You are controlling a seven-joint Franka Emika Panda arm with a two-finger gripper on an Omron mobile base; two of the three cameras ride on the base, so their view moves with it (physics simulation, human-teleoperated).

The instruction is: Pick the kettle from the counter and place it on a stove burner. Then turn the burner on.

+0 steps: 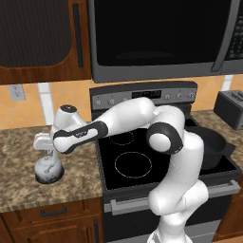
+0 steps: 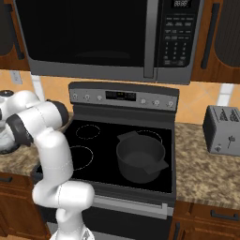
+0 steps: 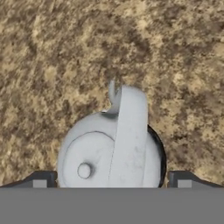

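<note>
Poised straight above the kettle on the granite counter, gripper jaws spread wide and empty, straddling the arched handle across its width.

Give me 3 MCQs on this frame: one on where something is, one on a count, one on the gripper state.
1. Where is the kettle?
A. on the counter left of the stove
B. on a burner
C. beside the toaster

2. How many white-outlined burner circles show on the glass in the left base view?
A. five
B. two
C. none

3. How is the gripper?
A. shut on the handle
B. holding the kettle in the air
C. open, a finger on each side of the kettle

Answers:
1 A: the kettle stands on granite, off the black glass.
2 B: one large stove burner in front, one smaller behind.
3 C: the hand view shows the tips apart, flanking the kettle body.
</note>
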